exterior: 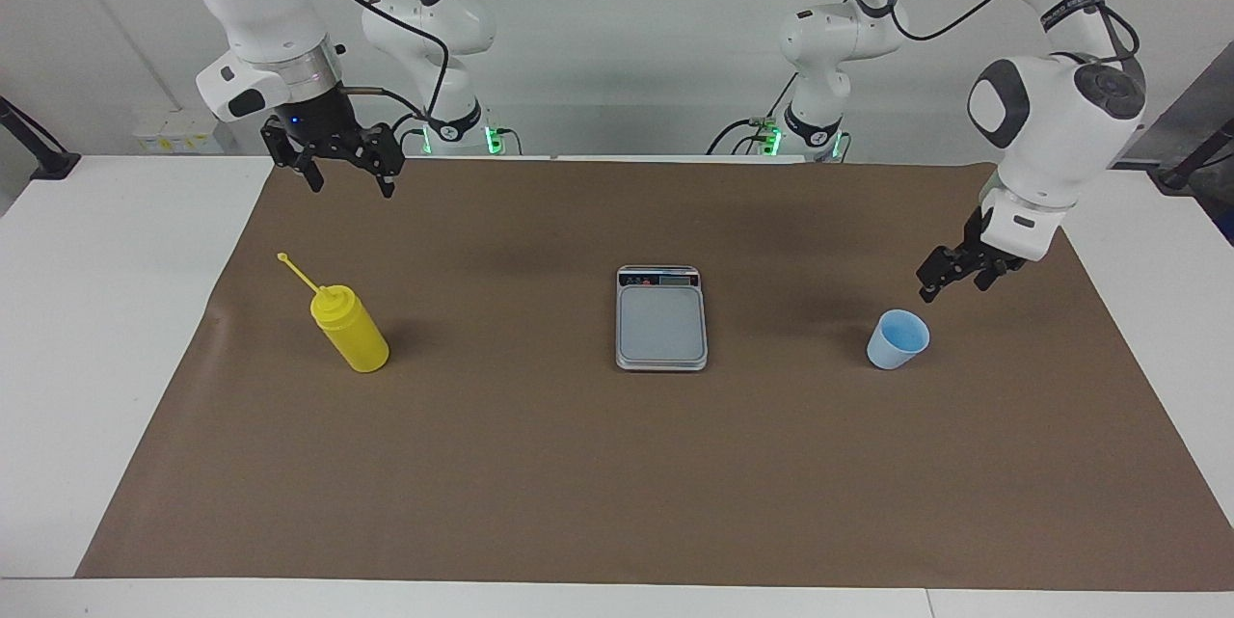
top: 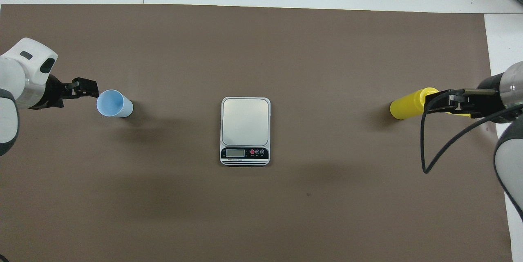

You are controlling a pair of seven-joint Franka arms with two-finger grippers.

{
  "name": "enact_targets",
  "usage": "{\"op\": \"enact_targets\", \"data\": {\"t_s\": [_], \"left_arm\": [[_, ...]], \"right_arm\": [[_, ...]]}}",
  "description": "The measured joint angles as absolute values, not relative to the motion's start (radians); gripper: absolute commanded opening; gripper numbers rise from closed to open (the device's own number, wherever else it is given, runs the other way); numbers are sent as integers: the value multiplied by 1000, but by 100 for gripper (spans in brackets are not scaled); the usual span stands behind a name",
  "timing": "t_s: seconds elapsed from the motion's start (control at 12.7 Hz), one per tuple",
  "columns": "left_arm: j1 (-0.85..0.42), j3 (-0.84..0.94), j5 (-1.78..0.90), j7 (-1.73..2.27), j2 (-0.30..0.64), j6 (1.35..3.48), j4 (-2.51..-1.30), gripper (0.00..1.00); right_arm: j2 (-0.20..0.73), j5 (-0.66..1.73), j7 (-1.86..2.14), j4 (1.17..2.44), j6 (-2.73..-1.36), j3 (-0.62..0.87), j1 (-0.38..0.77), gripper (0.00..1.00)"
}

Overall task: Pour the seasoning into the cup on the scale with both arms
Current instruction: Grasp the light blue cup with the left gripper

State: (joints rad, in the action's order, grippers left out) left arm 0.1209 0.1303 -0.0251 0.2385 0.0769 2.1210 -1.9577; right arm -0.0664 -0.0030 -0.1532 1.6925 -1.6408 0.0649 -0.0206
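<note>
Paper (exterior: 578, 483), brown, covers most of the white table (exterior: 87, 309). Scale (exterior: 661, 319) sits mid-sheet, display toward the robots, plate bare. Bottle (exterior: 349, 329) stands upright toward the right arm's end; right gripper (exterior: 347, 176) hangs above the paper there, fingers apart, holding nothing. Cup (exterior: 898, 339) stands toward the left arm's end; left gripper (exterior: 954, 276) is well above its rim, open, not touching.

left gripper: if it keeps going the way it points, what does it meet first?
Probably the small light-blue plastic cup: the open left gripper slants down toward its rim, still well above it. Depth is unclear; it might pass just beside it.
</note>
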Motion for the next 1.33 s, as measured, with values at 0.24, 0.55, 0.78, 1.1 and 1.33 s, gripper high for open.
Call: {"op": "enact_targets", "data": {"t_s": [0.24, 0.55, 0.78, 1.1, 1.33], "left_arm": [[122, 130, -33, 278, 98, 2209, -2010, 100], [123, 131, -38, 328, 131, 2300, -2067, 100], [123, 131, -39, 332, 162, 2330, -2077, 87], [123, 133, -39, 332, 171, 2377, -2103, 0], [123, 136, -39, 332, 171, 2380, -2103, 0]], "right_arm": [[-63, 0, -152, 1690, -1641, 67, -20, 100], [-63, 13, -152, 1690, -1634, 71, -19, 100], [-63, 13, -152, 1690, -1614, 70, -21, 100], [-63, 13, -152, 1690, -1614, 70, -20, 100], [-63, 14, -151, 1690, -1614, 70, -20, 100]]}}
